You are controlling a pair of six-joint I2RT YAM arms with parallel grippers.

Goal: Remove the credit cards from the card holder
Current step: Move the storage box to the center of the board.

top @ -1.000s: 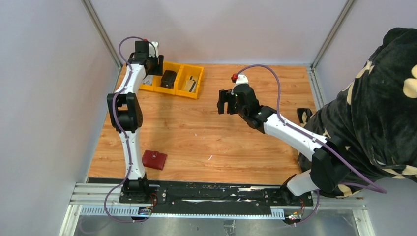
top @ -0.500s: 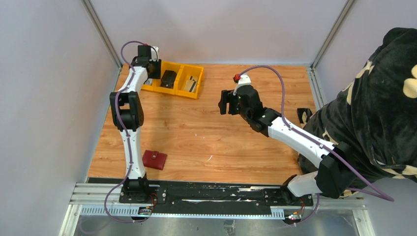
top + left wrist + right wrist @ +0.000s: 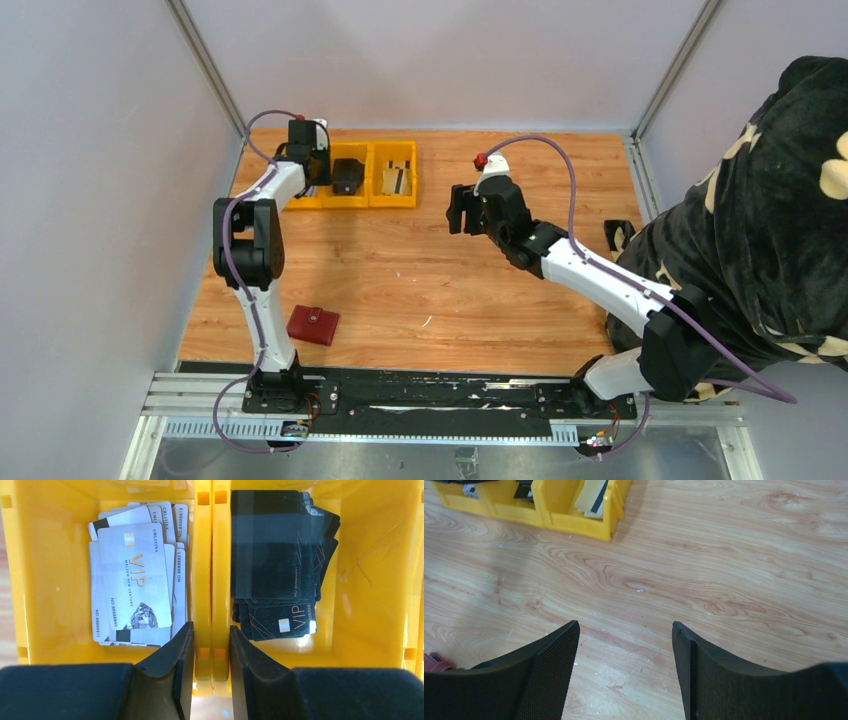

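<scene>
**Left hand clamped on the bin, wallet lying shut**

The wood-grain surface [image 3: 420, 280] sits boxed in by pale grey walls [image 3: 450, 60] and slim metal posts [image 3: 205, 65]. The yellow bin [image 3: 392, 203] stands at its far edge. The left hand [image 3: 210, 630] is down over the bin, its fingers nearly closed and pinching the divider wall. On one side of that wall lie silver credit cards [image 3: 132, 580], and on the other a dark stack [image 3: 272, 555]. The right hand [image 3: 626, 630] hovers off to the bin's right, well apart from it — jaws wide, holding nothing. The card holder [image 3: 313, 325] lies folded shut, well away from the bin toward the near edge. A dark patterned fleece [image 3: 780, 200] lies heaped far right of the bin.
</scene>
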